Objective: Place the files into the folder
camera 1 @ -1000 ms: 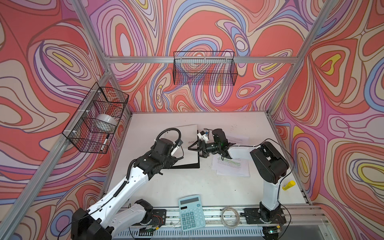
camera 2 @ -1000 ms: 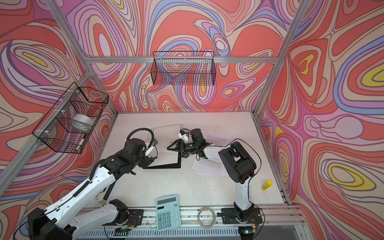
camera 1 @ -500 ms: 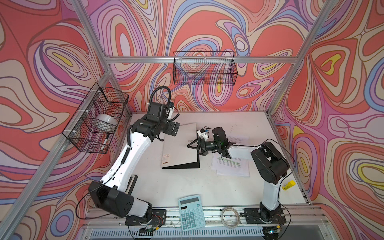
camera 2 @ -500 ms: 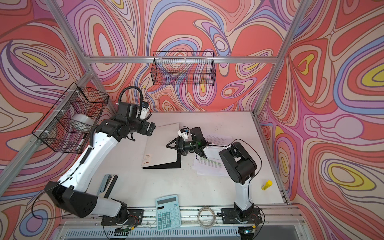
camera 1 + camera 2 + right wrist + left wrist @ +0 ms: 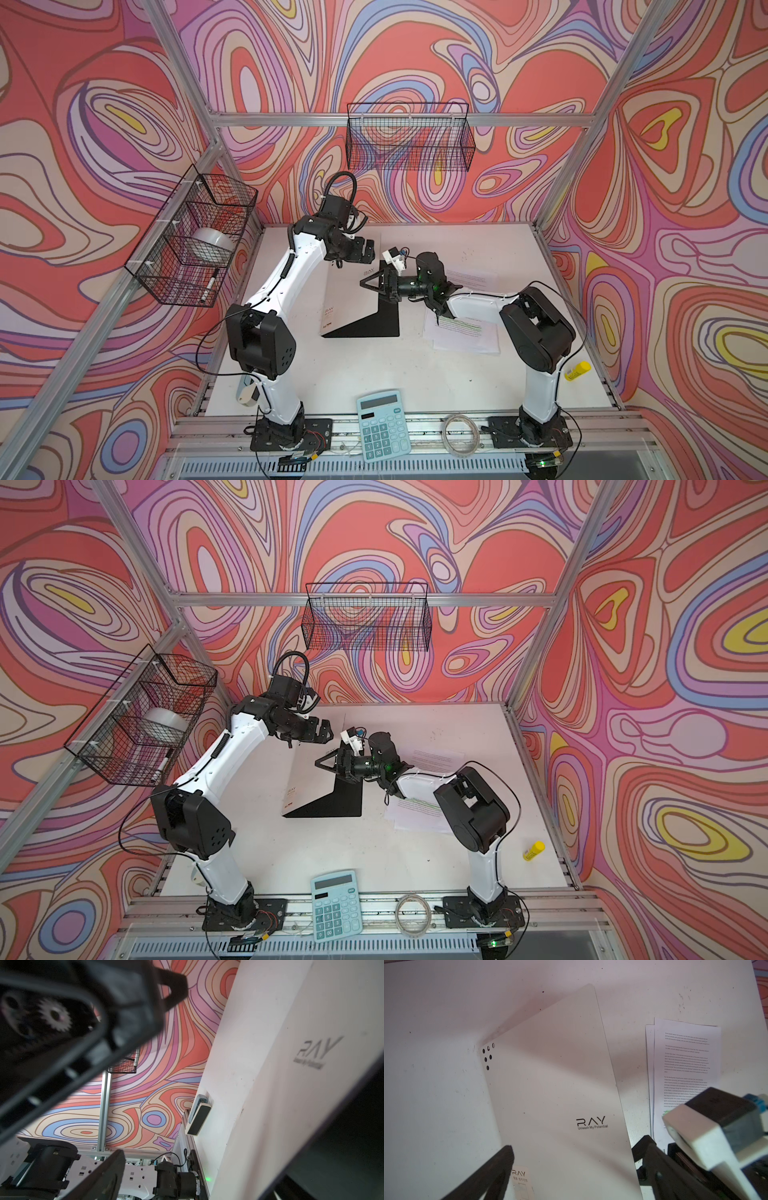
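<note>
A: Silver-white, that folder [image 5: 353,299] cover, tilted half up off the black inside, and nothing pinches it. The left gripper [image 5: 368,257] hangs over it with jaws spread, and the right gripper [image 5: 370,284] sits by the raised edge, jaws wide apart too
B: So it could flop shut, I reckon. And the files [image 5: 465,332]?
A: Flat on the table [image 5: 332,374], just beside the folder, under the right arm. Loose sheets, so a clumsy pinch might fan or crease them
</note>
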Motion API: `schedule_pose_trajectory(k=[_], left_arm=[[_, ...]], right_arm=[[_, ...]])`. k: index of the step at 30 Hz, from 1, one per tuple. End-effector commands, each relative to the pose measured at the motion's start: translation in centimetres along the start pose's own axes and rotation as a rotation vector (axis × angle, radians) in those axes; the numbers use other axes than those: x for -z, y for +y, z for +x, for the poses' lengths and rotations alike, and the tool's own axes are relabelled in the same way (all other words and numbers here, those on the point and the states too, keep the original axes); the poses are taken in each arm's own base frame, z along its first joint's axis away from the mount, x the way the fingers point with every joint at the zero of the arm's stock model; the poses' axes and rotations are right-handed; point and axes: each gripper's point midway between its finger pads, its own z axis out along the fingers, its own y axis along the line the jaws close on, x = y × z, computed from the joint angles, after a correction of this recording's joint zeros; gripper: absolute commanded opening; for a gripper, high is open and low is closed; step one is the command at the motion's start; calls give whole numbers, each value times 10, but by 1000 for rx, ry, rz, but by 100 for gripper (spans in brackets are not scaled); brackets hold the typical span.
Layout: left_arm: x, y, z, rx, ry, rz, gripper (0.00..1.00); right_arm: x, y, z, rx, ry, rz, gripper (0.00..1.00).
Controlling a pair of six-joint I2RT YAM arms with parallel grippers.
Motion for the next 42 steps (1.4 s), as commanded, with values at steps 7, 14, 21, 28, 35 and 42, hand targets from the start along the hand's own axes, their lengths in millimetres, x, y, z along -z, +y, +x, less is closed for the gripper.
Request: schedule_pose_trajectory(k=[7, 14, 21, 28, 35, 42], left_arm=[[9, 4, 3, 41, 4, -19, 100], [5, 22, 6, 21, 4, -115, 93], [1, 34, 7, 8, 14, -188, 85], [-3, 47, 11, -19, 30, -265, 79], [-4, 58, 11, -54, 34, -348, 55], [-7, 65, 16, -62, 46, -383, 18]], right_arm=[[-23, 29, -26, -2, -83, -183, 96], [-32, 37, -23, -9, -66, -235, 96], [-40, 41, -17, -20, -52, -265, 95], [-46, 46, -17, -21, -42, -294, 95], [-48, 50, -16, -20, -34, -303, 95], [-48, 49, -14, -22, -29, -304, 93]])
